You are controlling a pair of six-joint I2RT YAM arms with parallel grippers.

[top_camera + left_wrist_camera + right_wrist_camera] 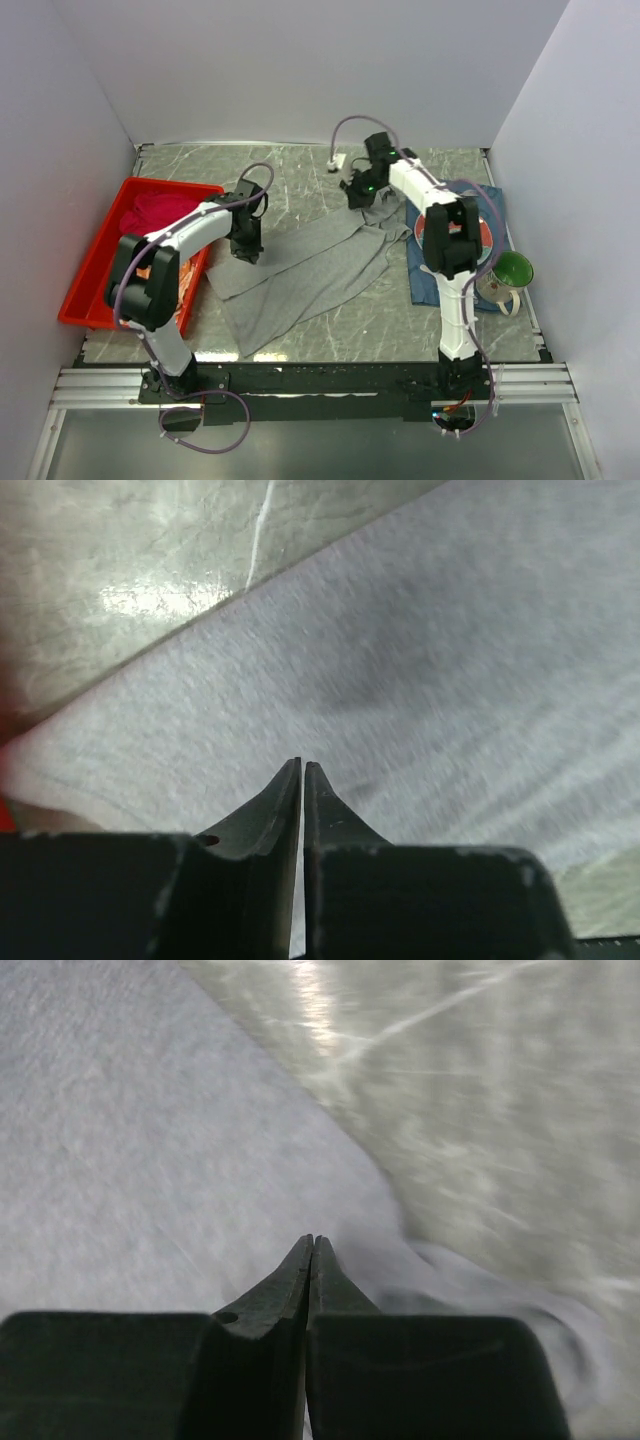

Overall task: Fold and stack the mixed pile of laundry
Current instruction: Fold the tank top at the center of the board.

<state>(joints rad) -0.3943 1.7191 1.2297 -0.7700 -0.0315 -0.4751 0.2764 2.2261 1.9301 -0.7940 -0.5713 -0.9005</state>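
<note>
The long grey garment [310, 270] lies spread across the middle of the marble table, and it also fills the left wrist view [420, 660] and the right wrist view [130, 1140]. My left gripper [247, 252] is at its left upper edge with jaws pressed together, just above the cloth [302, 765]. My right gripper [360, 197] is at its far right corner, shut above bunched cloth [313, 1240]. The crimson-magenta shirt [155, 210] lies in the red tray. A bit of orange-and-white cloth [190, 275] shows at the tray's near right side, partly hidden by my left arm.
The red plastic tray [85, 290] stands at the left edge. A dark blue placemat [425, 285] at the right carries a plate [487, 235]. A green cup [512, 270] stands beside it. A small white connector hangs on my right arm's cable.
</note>
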